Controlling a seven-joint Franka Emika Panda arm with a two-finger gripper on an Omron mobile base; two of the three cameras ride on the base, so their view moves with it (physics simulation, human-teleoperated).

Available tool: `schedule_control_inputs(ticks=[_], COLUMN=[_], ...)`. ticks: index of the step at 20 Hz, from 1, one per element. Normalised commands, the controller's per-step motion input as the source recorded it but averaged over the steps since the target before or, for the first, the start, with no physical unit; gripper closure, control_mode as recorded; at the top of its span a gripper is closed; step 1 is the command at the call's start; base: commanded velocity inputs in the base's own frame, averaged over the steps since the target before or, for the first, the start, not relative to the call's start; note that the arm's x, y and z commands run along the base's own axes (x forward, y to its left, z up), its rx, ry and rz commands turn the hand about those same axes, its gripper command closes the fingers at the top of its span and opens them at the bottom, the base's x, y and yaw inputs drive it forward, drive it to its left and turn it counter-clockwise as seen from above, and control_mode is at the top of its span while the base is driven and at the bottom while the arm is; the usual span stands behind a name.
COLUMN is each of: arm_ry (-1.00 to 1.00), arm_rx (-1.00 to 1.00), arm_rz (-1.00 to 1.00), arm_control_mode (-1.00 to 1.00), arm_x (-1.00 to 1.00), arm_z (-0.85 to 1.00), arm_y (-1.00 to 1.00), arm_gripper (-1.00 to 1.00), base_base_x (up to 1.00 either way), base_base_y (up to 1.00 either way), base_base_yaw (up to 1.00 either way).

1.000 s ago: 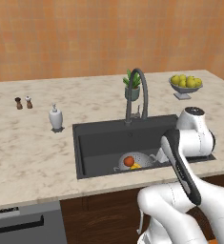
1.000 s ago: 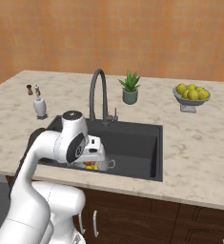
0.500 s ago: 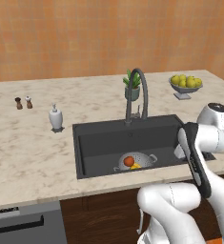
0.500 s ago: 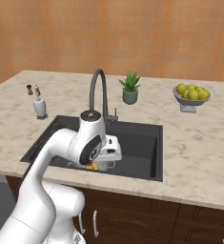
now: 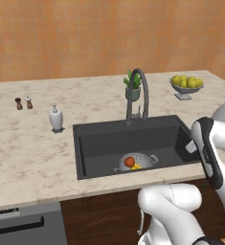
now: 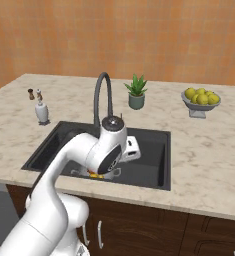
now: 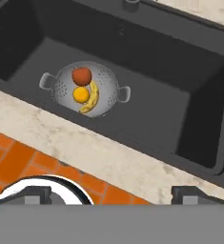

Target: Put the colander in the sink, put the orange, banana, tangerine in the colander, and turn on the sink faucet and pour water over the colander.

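Note:
The grey colander (image 7: 107,84) sits low in the dark sink (image 7: 151,71), near its front. It holds the curved yellow banana (image 7: 91,99) and two round fruits, one red-orange (image 7: 82,75) and one bright orange (image 7: 80,94); which is the orange and which the tangerine I cannot tell. The left base view shows the colander (image 5: 153,158) in the sink (image 5: 104,143) below the sink faucet (image 5: 139,91). No water shows at the spout. My gripper (image 7: 112,194) hangs open and empty, high over the sink's front right part (image 6: 133,150), apart from the colander.
A white soap bottle (image 5: 56,118) and two small shakers (image 5: 23,103) stand left of the sink. A potted plant (image 5: 132,88) is behind the faucet, and a footed bowl of yellow-green fruit (image 5: 185,85) sits at the right. Orange floor tiles (image 7: 18,157) lie below the counter edge.
My arm has swung right, away from above the colander toward the sink's right side. The gripper has stayed open; the fruits and colander have not moved.

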Motion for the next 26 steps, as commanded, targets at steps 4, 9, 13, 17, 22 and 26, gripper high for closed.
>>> schedule_control_inputs(ticks=[4,9,13,17,22,26], arm_ry=[-0.23,-0.39,-0.47,-0.32,-0.06,-0.04], arm_rx=[0.0,0.11,0.21,0.27,0.24,0.07], arm_rz=[0.29,0.33,0.31,0.17,0.13,0.14], arm_control_mode=[-1.0,-1.0,-1.0,-1.0,-1.0,-1.0], arm_x=[0.32,0.41,0.42,0.56,0.62,0.55], arm_z=[0.06,0.14,0.02,0.13,0.14,0.15], arm_y=[0.0,-0.07,-0.04,-0.07,-0.15,0.0], arm_gripper=[-1.0,-1.0,-1.0,-1.0,-1.0,-1.0], base_base_x=[0.0,0.0,0.0,0.0,0.0,0.0], base_base_y=[0.0,0.0,0.0,0.0,0.0,0.0], base_base_yaw=[0.0,0.0,0.0,0.0,0.0,0.0])
